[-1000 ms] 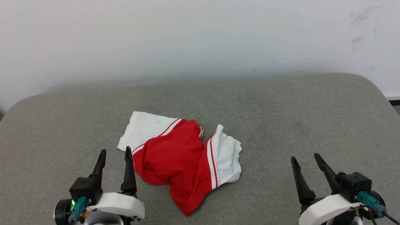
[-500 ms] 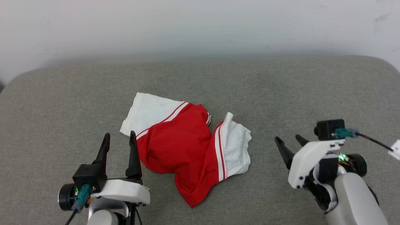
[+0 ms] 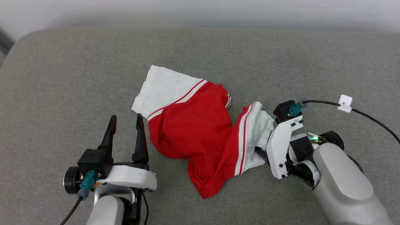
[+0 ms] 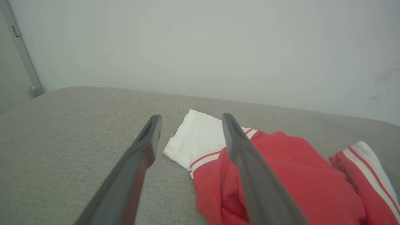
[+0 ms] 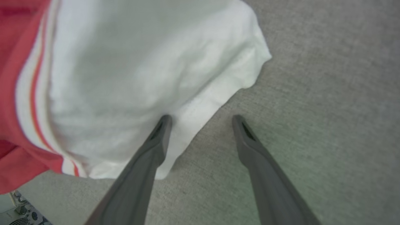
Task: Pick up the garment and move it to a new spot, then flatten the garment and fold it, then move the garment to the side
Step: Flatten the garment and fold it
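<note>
Red garment [image 3: 190, 131], crumpled on the grey surface [image 3: 62, 78]; right gripper [image 5: 200, 117], fingers apart, straddles its white hem — drive one finger beneath before closing. Left gripper [image 3: 126, 115], likewise apart, hovers beside the opposite panel.

You are working over a broad grey upholstered surface [image 3: 62, 78], woven in texture and rounded at its far left corner. Lying directly on it, near its middle, is the garment [image 3: 190, 131], crumpled rather than spread flat. Its red body is bunched in folds, one white stripe-edged panel lies fairly smooth toward the far left, a second white panel sits rumpled on the right, and a red corner points toward the near edge.
</note>
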{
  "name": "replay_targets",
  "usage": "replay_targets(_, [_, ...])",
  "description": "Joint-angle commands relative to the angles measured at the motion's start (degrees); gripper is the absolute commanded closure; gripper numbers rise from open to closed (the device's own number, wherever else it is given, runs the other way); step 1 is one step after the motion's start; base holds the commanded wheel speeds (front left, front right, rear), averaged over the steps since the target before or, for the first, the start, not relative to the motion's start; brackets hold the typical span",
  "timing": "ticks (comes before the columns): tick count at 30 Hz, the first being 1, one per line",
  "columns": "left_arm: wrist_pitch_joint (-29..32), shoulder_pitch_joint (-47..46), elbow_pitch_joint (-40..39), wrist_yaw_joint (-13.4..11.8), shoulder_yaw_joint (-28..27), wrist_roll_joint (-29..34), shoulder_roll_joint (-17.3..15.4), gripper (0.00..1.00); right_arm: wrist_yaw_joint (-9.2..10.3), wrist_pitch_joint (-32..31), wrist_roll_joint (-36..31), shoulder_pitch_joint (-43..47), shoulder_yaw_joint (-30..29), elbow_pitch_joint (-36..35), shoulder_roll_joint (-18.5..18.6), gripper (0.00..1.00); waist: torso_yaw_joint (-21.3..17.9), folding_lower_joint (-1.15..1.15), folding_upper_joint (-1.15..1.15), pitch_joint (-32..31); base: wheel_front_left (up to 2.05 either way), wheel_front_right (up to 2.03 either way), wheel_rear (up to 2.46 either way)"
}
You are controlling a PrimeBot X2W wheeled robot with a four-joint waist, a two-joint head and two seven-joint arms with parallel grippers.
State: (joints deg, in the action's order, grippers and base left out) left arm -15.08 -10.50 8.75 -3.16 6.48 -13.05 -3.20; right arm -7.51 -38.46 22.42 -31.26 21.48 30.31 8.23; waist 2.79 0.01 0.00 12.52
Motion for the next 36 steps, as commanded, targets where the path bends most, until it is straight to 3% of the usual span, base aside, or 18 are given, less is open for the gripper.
replay_targets(1, [-0.1,-0.4,-0.1,-0.1,-0.1,0.3,0.2,0.00,0.03,-2.3,1.1,-0.2,2.3,2.6,0.4,0.00,0.4,-0.01,0.00,0.7,0.00,0.00,0.00])
replay_targets(3, [-0.1,-0.5,0.0,0.0,-0.2,0.4,0.2,0.00,0.02,-4.0,2.5,0.3,4.5,4.3,0.2,0.00,0.4,-0.01,0.00,0.9,0.00,0.00,0.00])
replay_targets(4, [-0.1,-0.5,0.0,0.0,-0.2,0.5,0.2,0.00,0.02,-4.5,3.1,0.4,5.7,4.9,0.2,0.21,0.4,-0.01,0.00,0.9,0.00,0.00,0.00])
replay_targets(5, [-0.1,-0.6,0.1,-0.1,-0.1,0.5,0.2,0.00,-0.05,-4.3,4.2,0.5,6.4,5.1,0.1,0.57,0.3,-0.01,0.00,1.0,0.00,0.00,0.00])
replay_targets(6, [-0.1,-0.6,0.2,-0.1,-0.1,0.4,0.3,0.00,-0.06,-3.7,4.9,0.3,7.1,5.0,0.2,1.00,0.2,-0.01,0.00,0.9,0.00,0.00,0.00])
replay_targets(19, [-0.1,1.9,0.3,-0.3,-1.7,0.0,0.3,0.00,0.04,8.8,6.8,-1.3,4.1,-2.8,4.9,1.00,-3.0,-0.01,0.00,-3.1,0.00,0.00,0.00])
replay_targets(28, [-0.1,3.8,-0.1,-0.1,-3.1,0.4,0.3,0.00,0.04,11.5,2.8,8.2,-10.0,-9.8,7.2,1.00,-5.9,-0.01,0.00,-4.5,0.00,0.00,0.00])
replay_targets(36, [-0.1,3.9,1.3,-0.4,-2.9,0.2,0.3,0.00,0.04,12.1,-1.0,18.4,-19.2,-4.8,3.8,1.00,-6.0,-0.01,0.00,-4.9,0.00,0.00,0.00])
